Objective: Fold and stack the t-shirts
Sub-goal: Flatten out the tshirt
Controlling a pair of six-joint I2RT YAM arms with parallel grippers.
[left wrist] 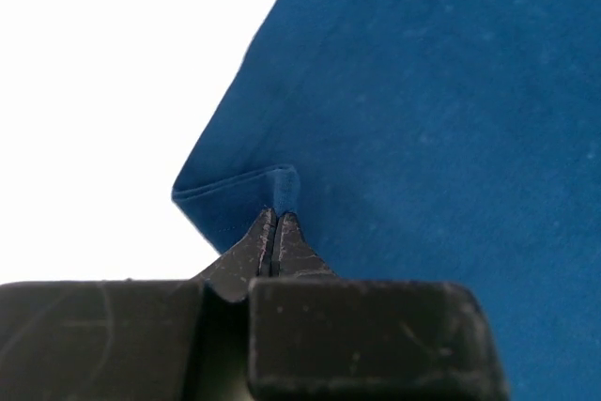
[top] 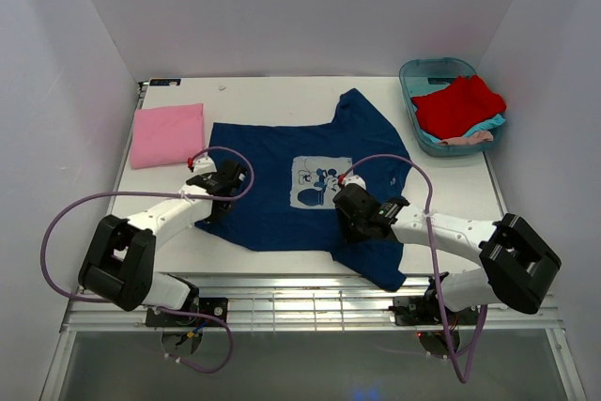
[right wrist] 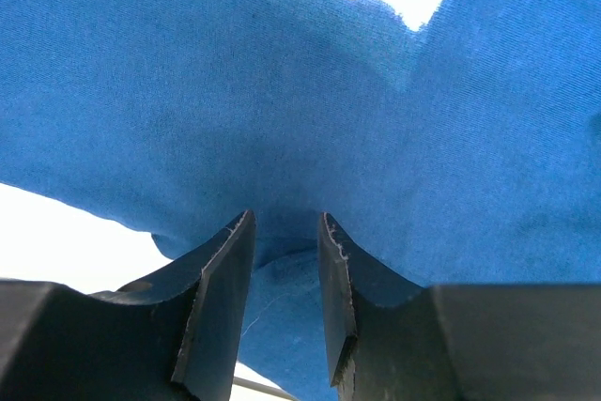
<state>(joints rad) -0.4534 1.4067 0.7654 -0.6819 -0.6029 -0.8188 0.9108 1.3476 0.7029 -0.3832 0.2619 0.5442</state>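
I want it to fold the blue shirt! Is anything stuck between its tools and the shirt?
No, nothing visible is in the way. The left tool is pinched shut on a hem corner of the navy t-shirt, and the right tool has its jaws open with cloth between them.

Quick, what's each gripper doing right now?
Left gripper: closed, pinching a hem corner of the navy t-shirt.
Right gripper: jaws apart around bunched cloth of the same shirt; whether it grips cannot be told.
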